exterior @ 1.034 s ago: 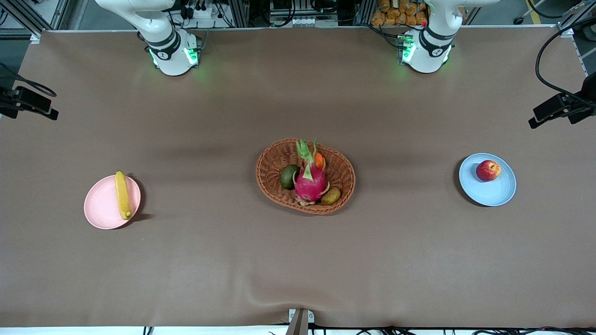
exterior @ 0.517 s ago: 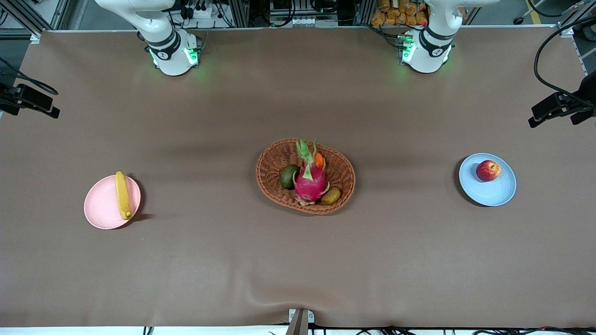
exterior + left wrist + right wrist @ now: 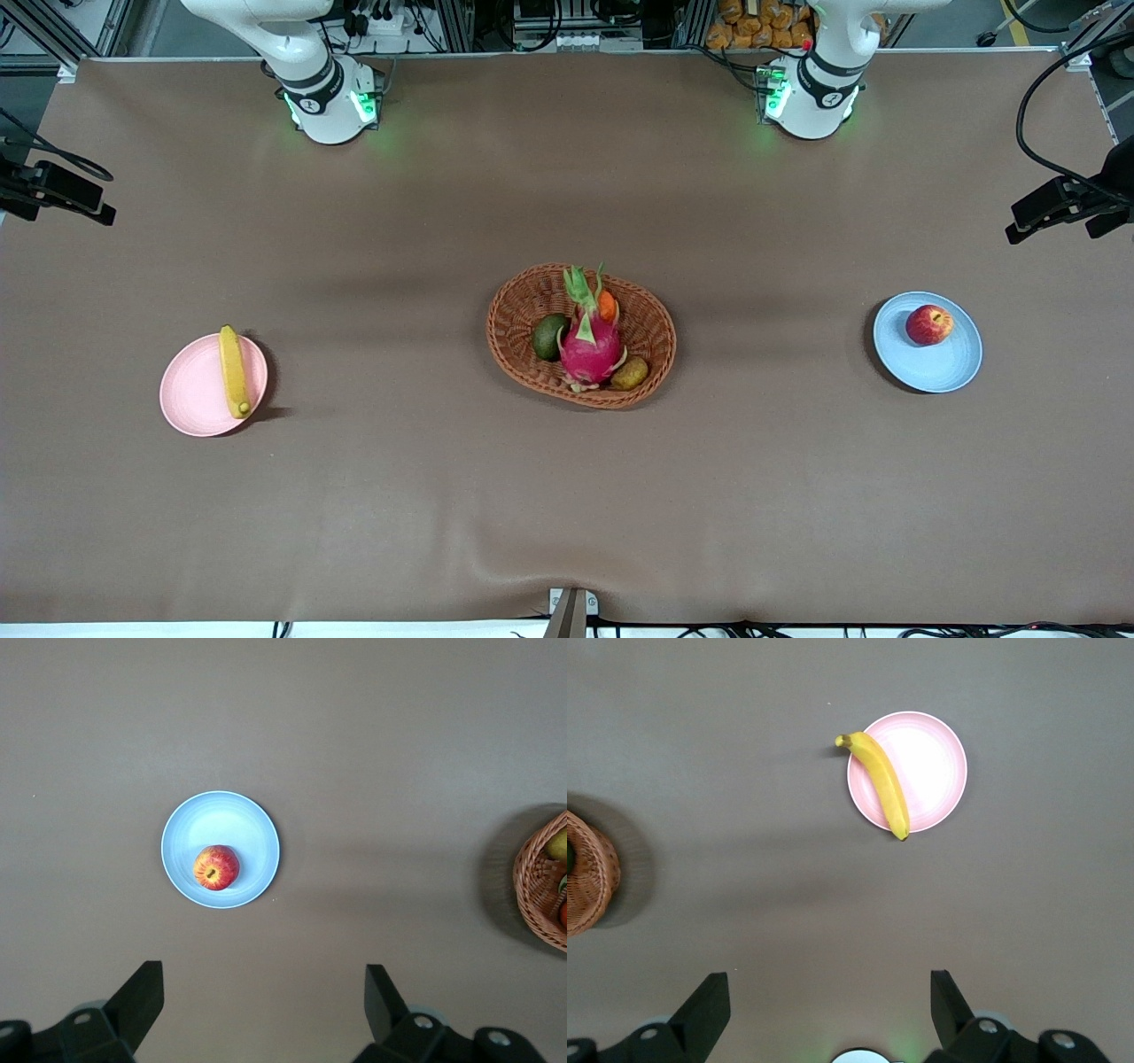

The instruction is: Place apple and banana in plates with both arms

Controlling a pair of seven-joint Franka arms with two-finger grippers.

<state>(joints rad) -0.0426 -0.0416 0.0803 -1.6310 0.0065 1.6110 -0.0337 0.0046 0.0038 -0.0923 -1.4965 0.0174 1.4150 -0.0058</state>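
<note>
My left hand hangs high over bare worktop, fingers spread wide, released, holding nothing. My right hand likewise: high up, fingers apart, empty. Both hands show in the front view, as do the arm bases; the wrist views show both.

Two plates. Blue plate toward the left arm's end, one apple on it, off-centre toward the bases. Pink plate toward the right arm's end, one banana lying along its basket-side edge, one tip overhanging the rim in the right wrist view.

One wicker basket between the plates, well apart from both. In it: one dragon fruit, one small orange fruit, one dark green fruit, one brownish fruit. Wrist views catch only the basket's edge.
</note>
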